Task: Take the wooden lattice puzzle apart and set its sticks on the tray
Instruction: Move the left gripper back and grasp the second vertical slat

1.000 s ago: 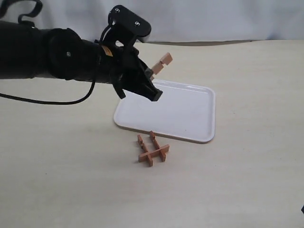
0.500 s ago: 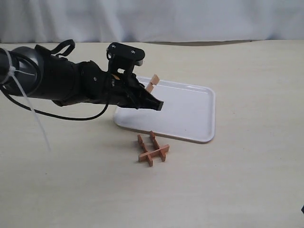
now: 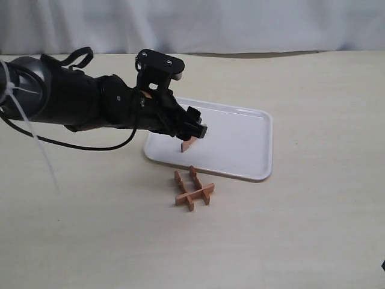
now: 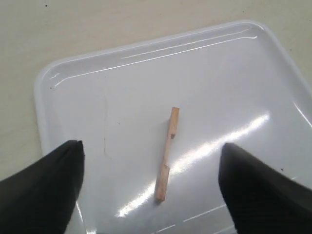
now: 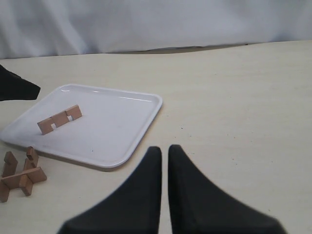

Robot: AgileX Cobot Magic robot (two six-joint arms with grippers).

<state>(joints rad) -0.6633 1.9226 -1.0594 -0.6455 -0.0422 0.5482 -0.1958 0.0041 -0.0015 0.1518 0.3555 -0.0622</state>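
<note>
puzzle (image 3: 194, 189): prob light, stiff wood; pinch a free stick end (image 3: 209, 188)
left pincer (image 4: 150, 148): wide, empty
right pincer (image 5: 164, 148): nearly closed, empty

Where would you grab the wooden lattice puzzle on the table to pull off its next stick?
Probably at an outer end of its single crossbar, coming from above. The wooden lattice puzzle lies flat on the table in front of the tray, so only a top-down approach fits. The crossbar pokes out past the two parallel sticks, leaving a free end.

The left end effector (image 3: 195, 129) hangs with fingers spread wide; the right end effector (image 5: 164, 152) sits closed.
</note>
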